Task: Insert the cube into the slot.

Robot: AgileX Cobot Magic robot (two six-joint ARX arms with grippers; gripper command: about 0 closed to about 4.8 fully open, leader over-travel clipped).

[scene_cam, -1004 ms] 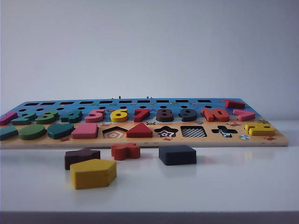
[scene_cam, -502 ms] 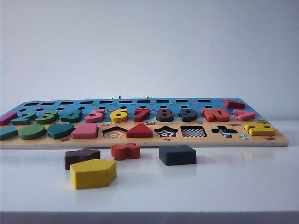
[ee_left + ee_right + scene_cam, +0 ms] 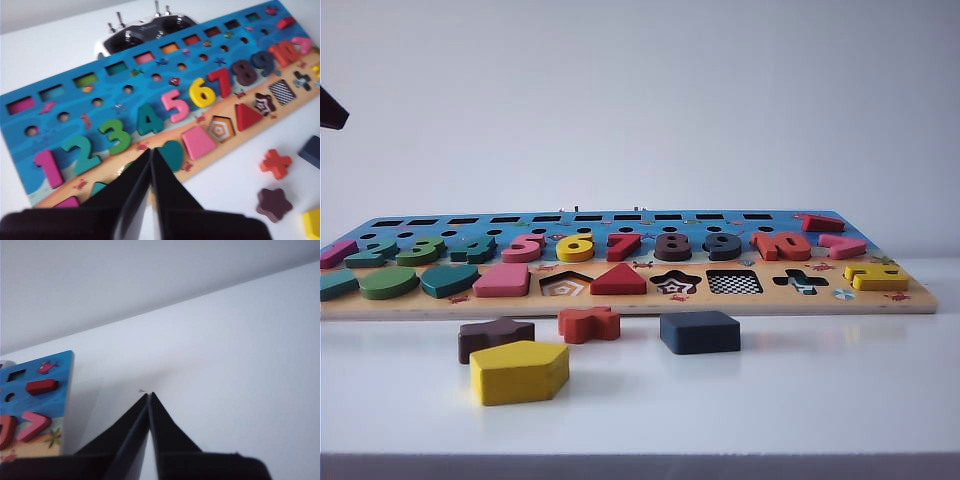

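Nearest the front edge of the white table (image 3: 840, 400) lies the yellow pentagon block (image 3: 519, 371), flat on its face. Just behind it sit the dark brown star piece (image 3: 495, 337) and the orange-red cross piece (image 3: 588, 323), close together but apart. The cube (image 3: 699, 332), a flat navy square block, rests on the table just beside the cross piece, close to the front edge of the puzzle board (image 3: 620, 303) and touching nothing.

On the board's near row, the slot (image 3: 734, 282), a square cut-out with a checkerboard floor, stands open directly behind the cube, between the star-shaped cut-out (image 3: 676, 283) and the black cross-shaped cut-out (image 3: 800, 281). Behind these runs the row of coloured numbers.

The left gripper (image 3: 151, 151) hangs above the board's far-left part, over the green shapes, its fingers pressed together and holding nothing. The right gripper (image 3: 149, 396) hovers over bare table beyond the board's right end, fingers likewise pressed together and holding nothing.
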